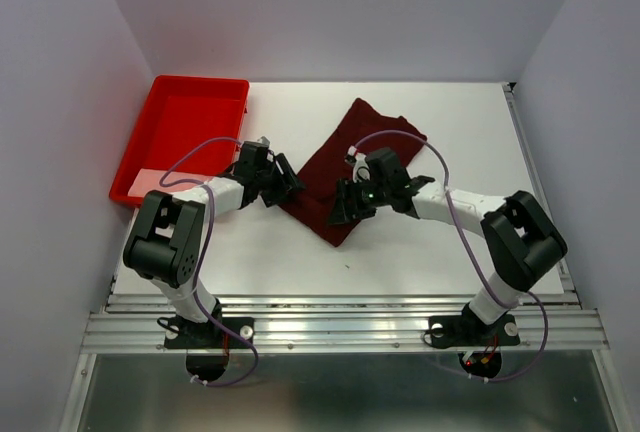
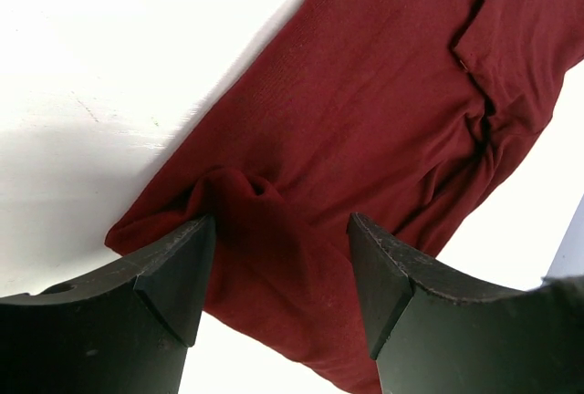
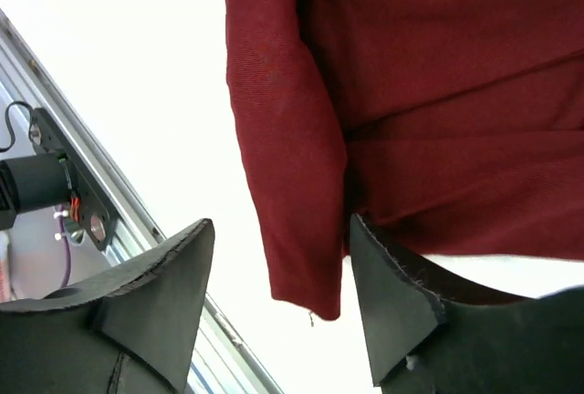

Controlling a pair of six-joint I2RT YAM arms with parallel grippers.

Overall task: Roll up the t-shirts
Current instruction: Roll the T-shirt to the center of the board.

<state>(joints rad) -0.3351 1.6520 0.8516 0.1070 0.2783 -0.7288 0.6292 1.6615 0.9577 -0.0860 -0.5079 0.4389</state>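
- The dark maroon soft cloth t-shirt [image 1: 338,164] lies at the centre of the white table [image 1: 455,117]. It is folded into a long band running from about 1 o'clock (far end) to 7 o'clock (near end).
- The bright red plastic tray [image 1: 185,132] sits at the table's 10 o'clock, well apart from the shirt. It plays no part in this step.
- The left pincer [image 2: 280,225] is at the band's 8 o'clock edge near the near end. Its fingers are spread and straddle a small bunched ridge of cloth, with nothing pinched. We can't tell from the wrist view whether the tips touch the cloth.
- The right pincer [image 3: 281,225] is at the band's 6 o'clock corner, also spread. A folded flap edge of the shirt sits between its fingers, not clamped.
- Our read on the step: folding into a band looks done and no roll has started. Both pincers are lined up on the near end for the first grab.
- Next move, as we judge it: press both pincers shut on the near-end corners, catching all layers. Then lift slightly and turn the end over toward 1 o'clock.
- Both arms need to move in step, or the roll will come out skewed.
- Watch the left side: the bunched ridge could mean we grab only the top layer and drag the band out of line.
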